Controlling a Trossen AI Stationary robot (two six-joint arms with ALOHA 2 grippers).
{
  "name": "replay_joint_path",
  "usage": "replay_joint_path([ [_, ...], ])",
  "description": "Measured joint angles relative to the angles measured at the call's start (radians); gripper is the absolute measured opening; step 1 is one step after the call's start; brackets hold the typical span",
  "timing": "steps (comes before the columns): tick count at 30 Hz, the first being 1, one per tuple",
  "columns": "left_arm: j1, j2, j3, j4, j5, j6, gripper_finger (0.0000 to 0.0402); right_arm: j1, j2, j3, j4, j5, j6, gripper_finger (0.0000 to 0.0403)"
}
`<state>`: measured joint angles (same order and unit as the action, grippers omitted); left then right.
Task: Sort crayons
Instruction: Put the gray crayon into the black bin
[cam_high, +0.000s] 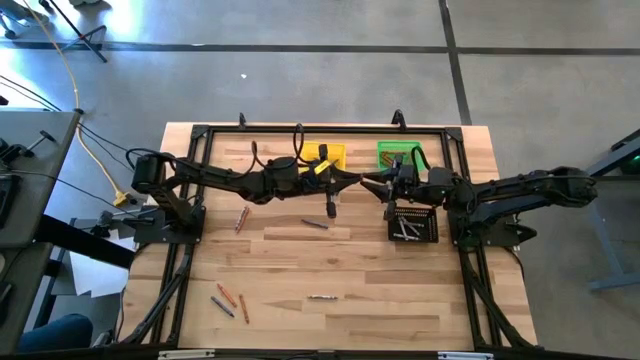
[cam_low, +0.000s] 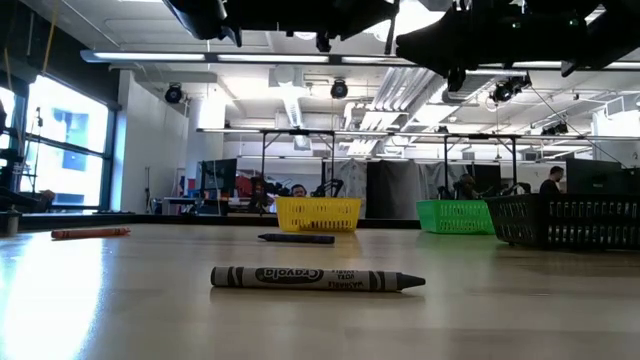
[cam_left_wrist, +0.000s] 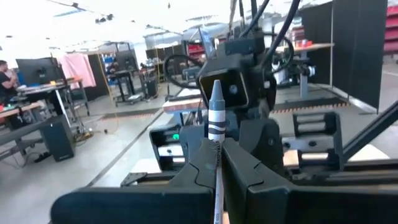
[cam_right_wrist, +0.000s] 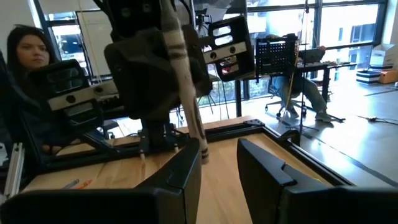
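My left gripper (cam_high: 352, 180) is above the table's middle, in front of the yellow bin (cam_high: 325, 155), and is shut on a grey crayon (cam_left_wrist: 215, 109). My right gripper (cam_right_wrist: 217, 155) faces it from the right, open; the crayon's free end (cam_right_wrist: 201, 149) is close by one of its fingers, and I cannot tell whether they touch. Loose crayons lie flat on the table: an orange one (cam_high: 240, 218), a grey one (cam_high: 314, 224), a pale one (cam_high: 320, 297) and three near the front left (cam_high: 228, 300). My left gripper pinches the grey crayon between its two fingers by its lower part (cam_left_wrist: 217, 155). The crayon stands upright across the fingers at their tips, its pointed end (cam_left_wrist: 216, 87) up. It is lifted clear of the table.
A green bin (cam_high: 400, 155) stands at the far side, right of the yellow one. A black ribbed tray (cam_high: 413, 222) with several crayons sits under my right arm. A black frame (cam_high: 200, 135) edges the table. People show in the room behind.
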<state>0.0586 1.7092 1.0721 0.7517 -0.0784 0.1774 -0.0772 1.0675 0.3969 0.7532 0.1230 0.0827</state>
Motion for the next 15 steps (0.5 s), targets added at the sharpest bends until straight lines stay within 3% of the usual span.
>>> replay_joint_path([
  [15,0.0,0.0,0.0,0.01,0.0,0.0,0.0,0.027,0.001,0.0,0.036,0.041,0.008,0.0099],
])
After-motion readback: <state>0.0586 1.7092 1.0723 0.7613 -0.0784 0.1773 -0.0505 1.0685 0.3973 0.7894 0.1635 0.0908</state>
